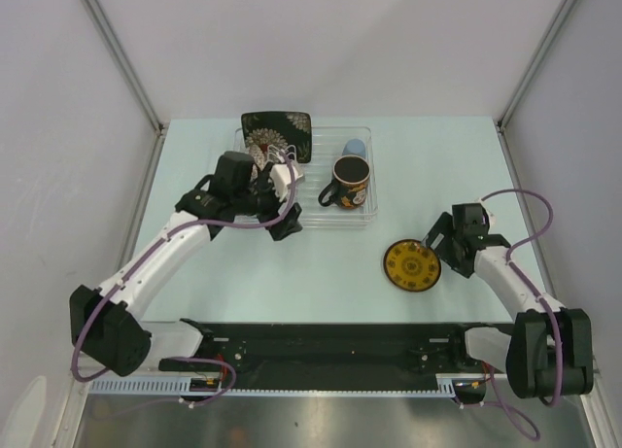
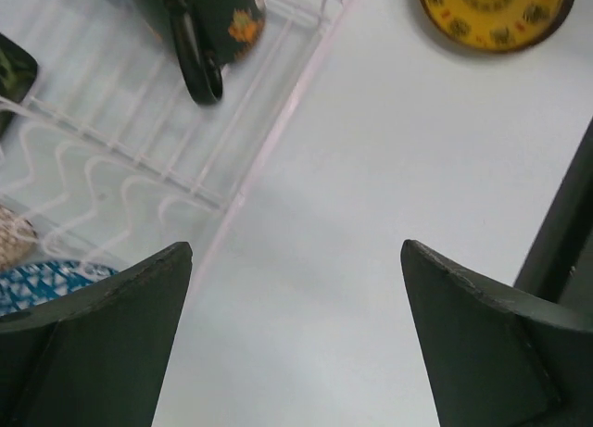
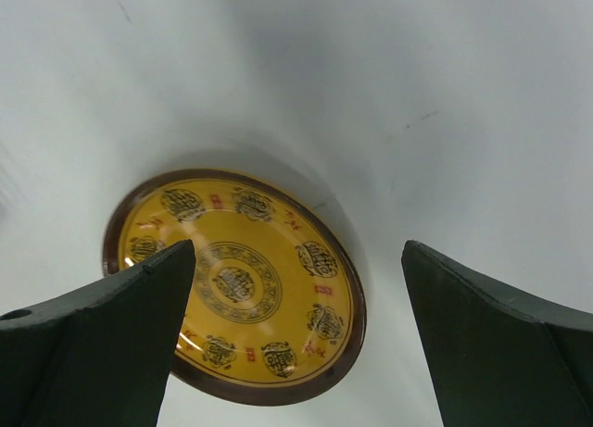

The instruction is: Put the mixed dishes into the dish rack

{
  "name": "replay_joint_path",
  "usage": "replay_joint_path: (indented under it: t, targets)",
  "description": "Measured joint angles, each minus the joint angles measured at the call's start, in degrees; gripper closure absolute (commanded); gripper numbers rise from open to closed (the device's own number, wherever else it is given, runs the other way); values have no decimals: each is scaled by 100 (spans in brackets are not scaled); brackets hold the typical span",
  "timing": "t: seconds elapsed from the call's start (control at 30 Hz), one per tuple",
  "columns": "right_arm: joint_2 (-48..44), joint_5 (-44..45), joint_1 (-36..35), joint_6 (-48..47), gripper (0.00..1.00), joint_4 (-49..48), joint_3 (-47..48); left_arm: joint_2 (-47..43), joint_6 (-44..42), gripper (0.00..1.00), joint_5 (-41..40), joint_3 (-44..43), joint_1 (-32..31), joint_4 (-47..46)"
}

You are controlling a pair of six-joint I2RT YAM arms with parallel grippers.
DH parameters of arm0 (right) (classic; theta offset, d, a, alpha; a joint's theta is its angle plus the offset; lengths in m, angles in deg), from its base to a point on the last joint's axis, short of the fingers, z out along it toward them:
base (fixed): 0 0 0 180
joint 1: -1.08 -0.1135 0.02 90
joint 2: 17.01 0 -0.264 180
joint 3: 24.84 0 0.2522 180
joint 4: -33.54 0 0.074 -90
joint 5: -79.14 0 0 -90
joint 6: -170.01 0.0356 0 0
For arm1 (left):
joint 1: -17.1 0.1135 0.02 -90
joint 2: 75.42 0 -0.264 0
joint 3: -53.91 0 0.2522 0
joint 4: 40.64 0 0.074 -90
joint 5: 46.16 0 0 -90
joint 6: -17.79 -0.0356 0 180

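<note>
Your right pincer sits closest to the lens in the right wrist view. Its two dark fingers are spread wide apart with nothing between them. The yellow saucer lies flat on the surface just beyond the fingertips. It is off toward the left finger in that view, which hides part of its rim. From above, the pincer hangs at the saucer's right edge; you cannot tell whether it touches. The saucer is outside the dish rack, near its front right corner.

Your left pincer is also spread apart and empty, over bare surface beside the rack's rim. In the rack the black plate leans at the back. The dark mug stands on the right with the pale blue cup just behind it. The blue saucer and the beige bowl show only partly, at the edge of the left wrist view.
</note>
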Motion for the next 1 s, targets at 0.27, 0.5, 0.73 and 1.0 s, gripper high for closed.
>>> replay_joint_path:
  t: [0.27, 0.5, 0.73, 1.0]
  targets:
    - [247, -334, 4, -11, 1, -577, -476, -398, -96, 0, -7, 761, 22, 11]
    - [260, -1161, 79, -22, 7, -1786, -822, 7, -422, 1, -109, 1029, 20, -356]
    - [1016, -2468, 151, -7, 12, -3067, -824, 422, -807, 1, -177, 1235, -11, -647]
    - [1121, -3300, 170, -74, 14, -3088, -855, 841, -1141, 1, -201, 1268, -212, -826]
